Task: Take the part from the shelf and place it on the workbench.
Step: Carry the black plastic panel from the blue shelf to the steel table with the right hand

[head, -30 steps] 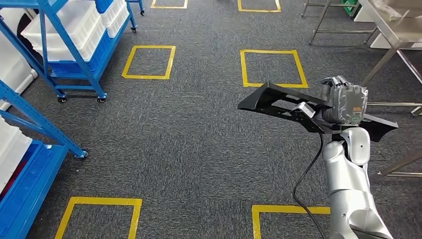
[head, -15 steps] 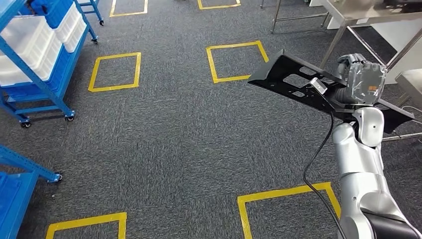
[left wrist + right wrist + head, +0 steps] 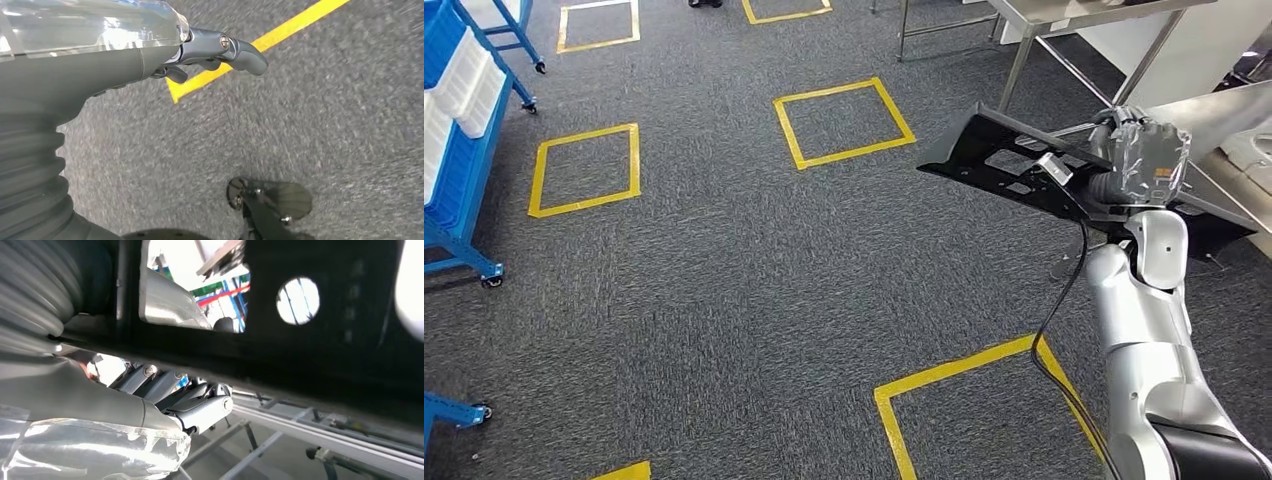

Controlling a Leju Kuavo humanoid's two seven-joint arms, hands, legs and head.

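- Dark grey carpet [image 3: 754,280] covers the floor, marked with yellow tape squares [image 3: 844,122]; 1 more square lies close in front of the robot, beside its right arm.
- Blue shelf racks on castors [image 3: 464,150] stand at the far left edge of the head view, holding white and blue bins.
- At the upper right stands a steel workbench [image 3: 1064,12] on slanted metal legs, with a second steel surface just beyond the raised hand.
- The right hand [image 3: 1146,160] is raised at the right of the head view and grasps the part [image 3: 1009,158], a long flat black plate with cut-out openings and a raised lip along its far side.
- The plate is held in the air above the carpet, roughly level and slightly tilted, with 1 end reaching out toward the middle of the floor and the other end passing behind the silver forearm.
- In the right wrist view the dark fingers [image 3: 200,405] curl under the plate's black edge, and a round hole shows in the plate.
- A black cable [image 3: 1064,290] hangs from the wrist down along the right arm.
- The left hand [image 3: 150,55] hangs over the carpet and a yellow tape line, holding nothing; whether its fingers are curled or spread I cannot tell.
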